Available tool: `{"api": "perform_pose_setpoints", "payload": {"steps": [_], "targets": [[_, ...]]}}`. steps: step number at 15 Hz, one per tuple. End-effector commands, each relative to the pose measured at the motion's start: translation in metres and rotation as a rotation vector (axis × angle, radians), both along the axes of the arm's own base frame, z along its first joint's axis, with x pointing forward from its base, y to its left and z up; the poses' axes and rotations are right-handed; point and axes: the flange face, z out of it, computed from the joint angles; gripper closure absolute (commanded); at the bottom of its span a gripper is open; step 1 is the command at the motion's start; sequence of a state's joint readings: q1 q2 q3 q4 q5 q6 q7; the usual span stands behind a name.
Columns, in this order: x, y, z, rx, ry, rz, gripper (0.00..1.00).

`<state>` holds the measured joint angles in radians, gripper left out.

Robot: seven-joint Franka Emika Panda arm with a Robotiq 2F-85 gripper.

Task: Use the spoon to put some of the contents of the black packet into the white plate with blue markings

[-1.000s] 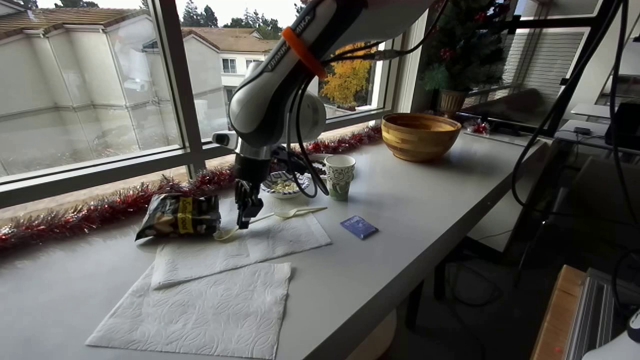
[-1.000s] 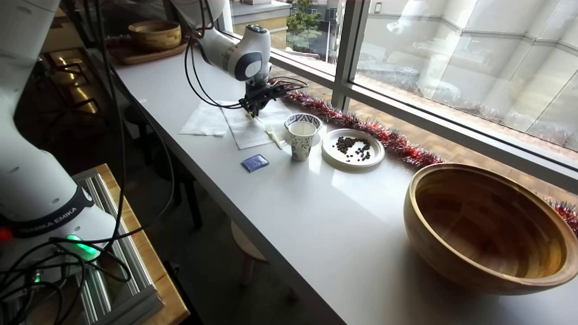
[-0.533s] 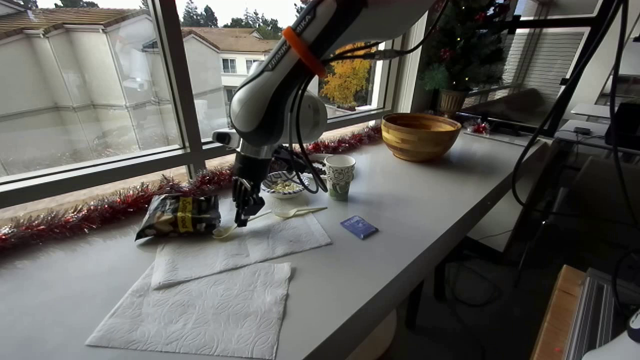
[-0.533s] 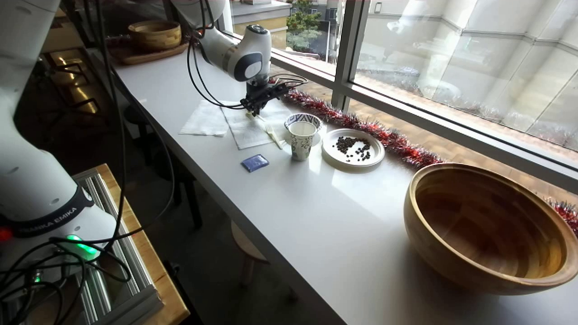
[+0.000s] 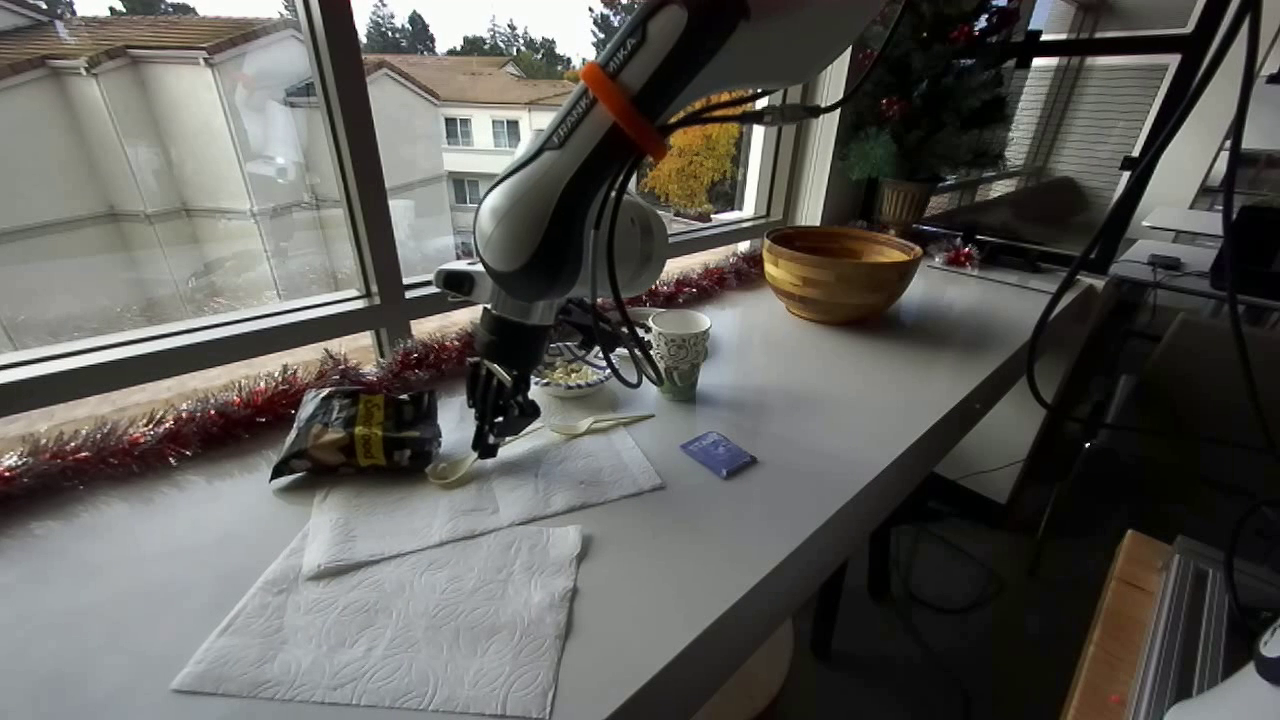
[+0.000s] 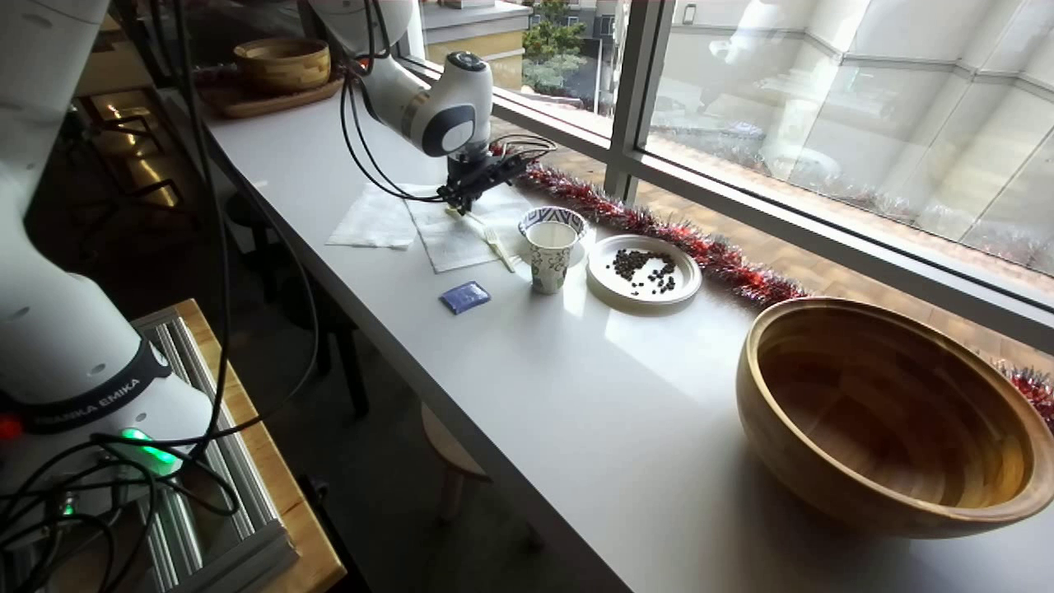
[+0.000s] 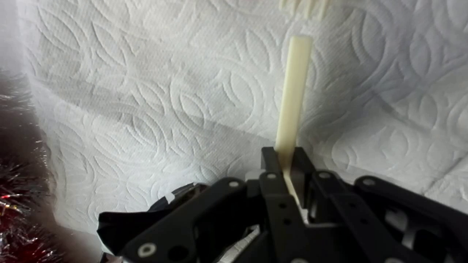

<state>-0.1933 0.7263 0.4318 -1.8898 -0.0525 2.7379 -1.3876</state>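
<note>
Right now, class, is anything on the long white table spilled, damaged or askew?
Mildly askew: the two white embossed paper towels overlap at mismatched angles, as if carelessly laid. No damage shows, and no spill by the shiny black packet or the blue-patterned white bowl.

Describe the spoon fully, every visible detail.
The spoon is pale cream, apparently plastic, with a straight, square-ended handle and a rounded bowl. The gripper is shut on the handle, whose free end points toward the fork's tines in the wrist view. In an exterior view the bowl appears close to the black packet. Contact with that or the paper towel is unclear.
</note>
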Motion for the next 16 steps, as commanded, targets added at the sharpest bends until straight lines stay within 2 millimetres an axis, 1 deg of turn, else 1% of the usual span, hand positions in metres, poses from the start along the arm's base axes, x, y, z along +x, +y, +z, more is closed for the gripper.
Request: {"api": "perform_pose_setpoints", "payload": {"steps": [1, 5, 10, 13, 16], "targets": [[-0.014, 0.004, 0.014, 0.041, -0.065, 0.038, 0.97], [-0.025, 0.009, 0.023, 0.054, -0.124, 0.064, 0.97], [-0.044, 0.004, 0.030, 0.065, -0.095, 0.052, 0.97], [-0.052, -0.007, 0.049, 0.059, -0.091, -0.032, 0.97], [-0.056, -0.024, 0.078, 0.058, -0.077, -0.216, 0.97]]}}
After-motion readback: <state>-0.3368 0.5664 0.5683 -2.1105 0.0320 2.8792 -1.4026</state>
